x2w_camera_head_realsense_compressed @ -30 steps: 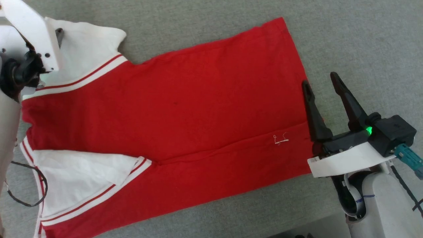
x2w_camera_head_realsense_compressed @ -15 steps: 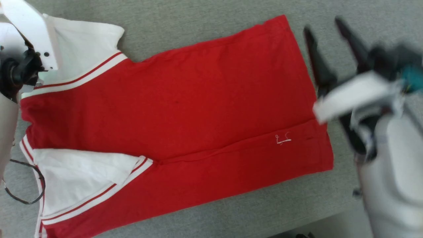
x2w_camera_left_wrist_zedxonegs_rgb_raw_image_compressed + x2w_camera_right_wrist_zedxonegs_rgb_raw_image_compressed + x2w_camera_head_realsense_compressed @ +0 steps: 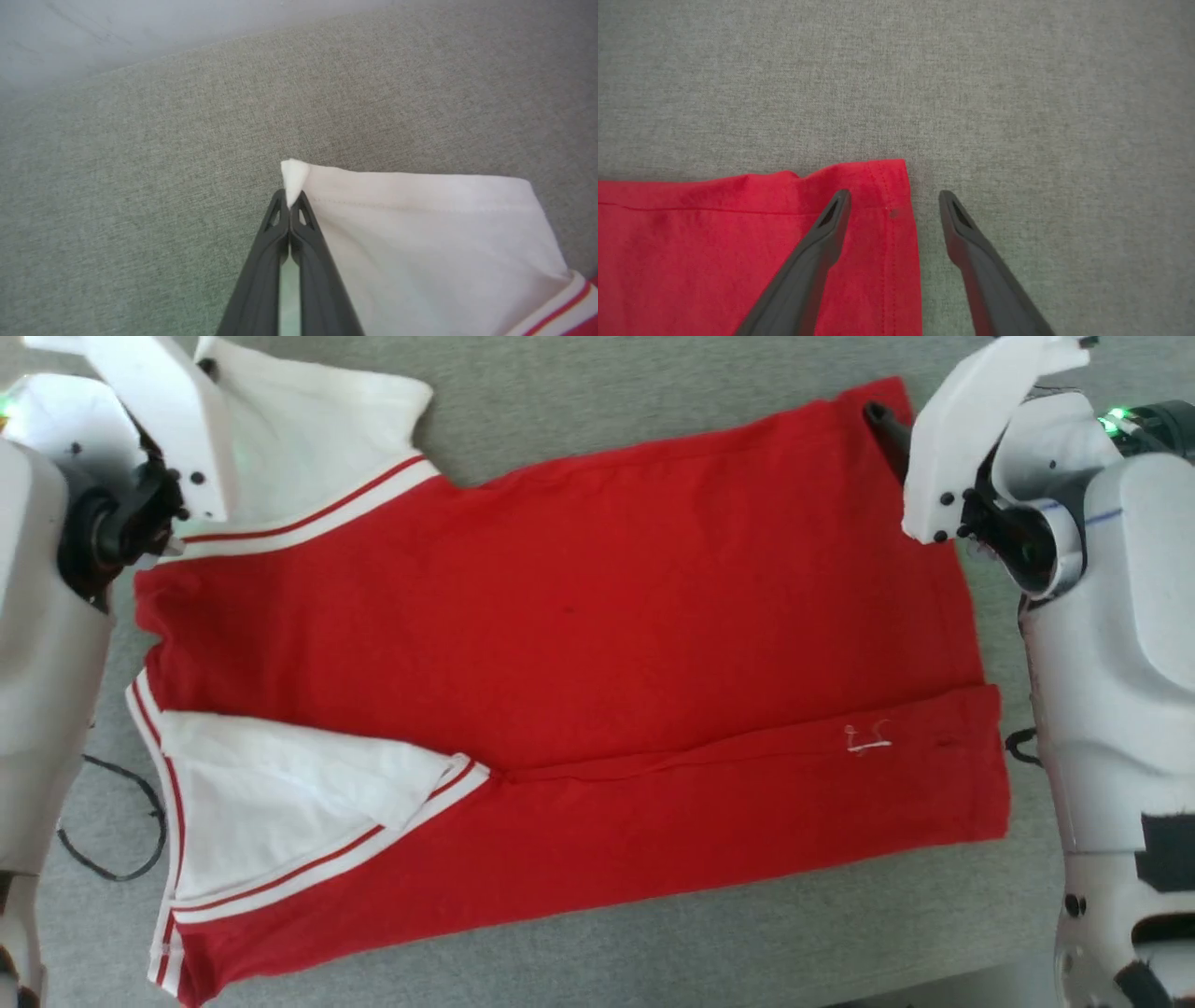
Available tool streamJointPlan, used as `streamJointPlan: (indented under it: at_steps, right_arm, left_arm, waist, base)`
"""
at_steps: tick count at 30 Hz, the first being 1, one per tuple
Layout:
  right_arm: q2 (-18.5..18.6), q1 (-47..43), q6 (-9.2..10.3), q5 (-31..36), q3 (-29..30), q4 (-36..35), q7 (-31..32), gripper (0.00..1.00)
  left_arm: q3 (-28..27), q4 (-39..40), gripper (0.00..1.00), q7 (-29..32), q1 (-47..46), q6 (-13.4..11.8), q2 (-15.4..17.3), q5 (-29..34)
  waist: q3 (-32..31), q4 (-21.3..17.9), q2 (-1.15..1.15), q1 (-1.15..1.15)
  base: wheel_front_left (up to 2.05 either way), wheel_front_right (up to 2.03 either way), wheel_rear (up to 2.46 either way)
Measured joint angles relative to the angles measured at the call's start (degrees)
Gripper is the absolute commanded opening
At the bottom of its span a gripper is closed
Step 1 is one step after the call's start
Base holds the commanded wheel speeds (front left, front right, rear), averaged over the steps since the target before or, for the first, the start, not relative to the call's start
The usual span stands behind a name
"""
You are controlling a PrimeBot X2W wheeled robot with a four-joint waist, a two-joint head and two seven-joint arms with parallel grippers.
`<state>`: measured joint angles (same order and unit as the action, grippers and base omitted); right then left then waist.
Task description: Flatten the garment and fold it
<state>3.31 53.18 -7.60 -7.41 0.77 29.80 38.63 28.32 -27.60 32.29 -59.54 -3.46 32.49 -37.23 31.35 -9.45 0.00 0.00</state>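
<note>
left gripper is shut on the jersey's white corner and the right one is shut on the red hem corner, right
Not quite. The left gripper is shut on the jersey's white corner, but the right gripper is open: the right wrist view shows its fingers apart, straddling the red hem corner.

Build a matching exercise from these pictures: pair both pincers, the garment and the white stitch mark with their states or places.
Things:
1. left pincer
2. right pincer
3. garment
4. white stitch mark

States or places:
A. open, straddling a red hem edge
B. spread on the grey surface, one side folded over
C. shut on a white corner
D. on red cloth near the hem

Pairs: 1-C, 2-A, 3-B, 4-D.
</note>
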Motion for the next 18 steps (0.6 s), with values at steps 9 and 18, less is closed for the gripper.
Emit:
streamJointPlan:
  at_steps: [9,18]
  right_arm:
    - [-0.18,3.82,-0.01,3.33,1.99,4.70,6.02,0.00]
    - [0.01,-1.41,0.00,2.26,0.26,2.08,-5.15,0.00]
  left_arm:
    - [0.58,-1.20,0.00,-3.50,-0.49,1.47,-0.99,0.00]
    - [-1.03,-0.49,0.00,-16.99,2.86,1.99,-2.40,0.08]
  waist:
    - [0.59,1.57,0.00,0.00]
    - [-2.33,2.42,0.00,0.00]
  base:
    - [0.00,0.00,0.00]
    - [0.00,0.00,0.00]
